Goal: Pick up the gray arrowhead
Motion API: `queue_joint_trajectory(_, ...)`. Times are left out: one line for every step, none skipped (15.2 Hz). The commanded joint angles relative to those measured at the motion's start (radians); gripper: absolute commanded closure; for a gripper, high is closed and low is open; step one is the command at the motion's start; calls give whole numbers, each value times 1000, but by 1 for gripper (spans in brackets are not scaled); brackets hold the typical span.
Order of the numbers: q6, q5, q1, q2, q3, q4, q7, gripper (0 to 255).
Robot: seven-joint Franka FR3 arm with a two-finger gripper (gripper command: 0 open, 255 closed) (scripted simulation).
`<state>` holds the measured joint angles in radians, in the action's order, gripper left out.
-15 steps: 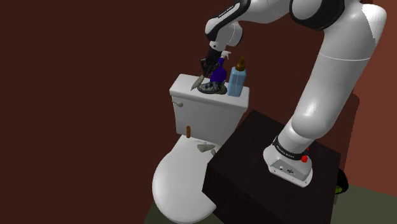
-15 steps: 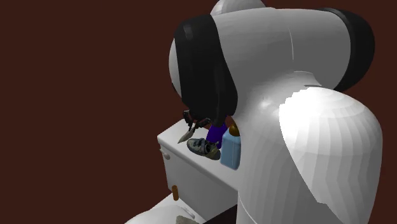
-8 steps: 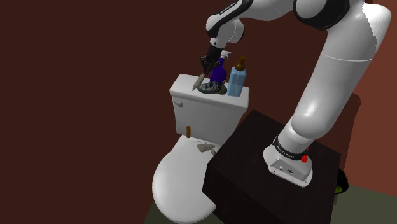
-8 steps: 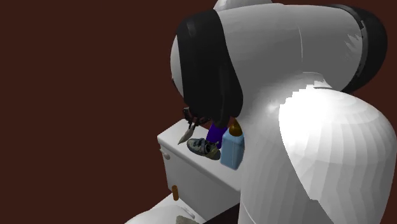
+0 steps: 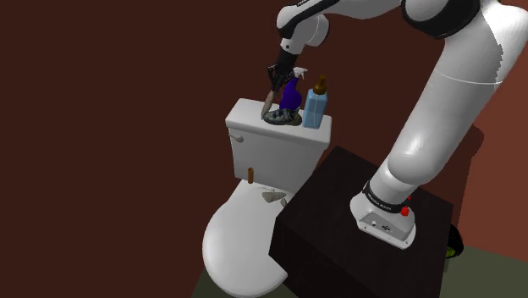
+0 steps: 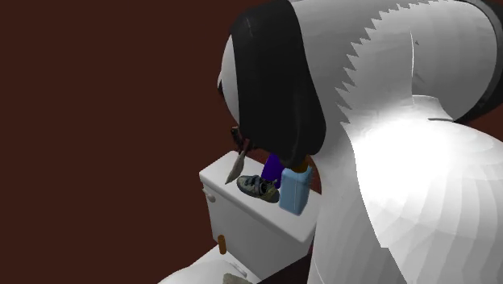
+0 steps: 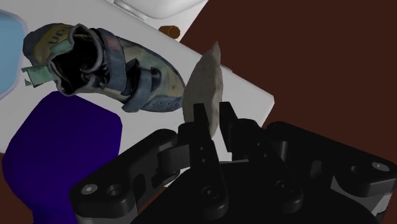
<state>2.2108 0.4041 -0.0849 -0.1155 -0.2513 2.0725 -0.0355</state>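
The jaws are closed on the arrowhead (image 7: 203, 83), pinching its broad butt end so that the tapered point sticks out past the fingertips. In the shoulder view it hangs point-down (image 5: 269, 100) over the toilet tank lid (image 5: 245, 112), on the left of a worn shoe (image 5: 282, 118), with a purple bottle (image 5: 290, 93) and a pale blue bottle (image 5: 315, 106) further right; whether the tip is clear of the lid I cannot tell. It looks like chipped stone: stiff, light, thin and brittle at the edges and point. The flat faces give the pads a fair seat, but the taper could let it pivot or slide, so a hold low on the wide base seems soundest.
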Motion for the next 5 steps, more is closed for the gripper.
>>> queue_joint_trajectory(-26, -11, 0, 11, -2, -16, -13, 255)
queue_joint_trajectory(-37, -16, 0, 18, -3, -22, -18, 255)
queue_joint_trajectory(-48, -21, 0, 24, -3, -29, -24, 255)
queue_joint_trajectory(-50, -21, 0, 24, -4, -30, -25, 255)
queue_joint_trajectory(-50, -21, 0, 25, -4, -30, -25, 255)
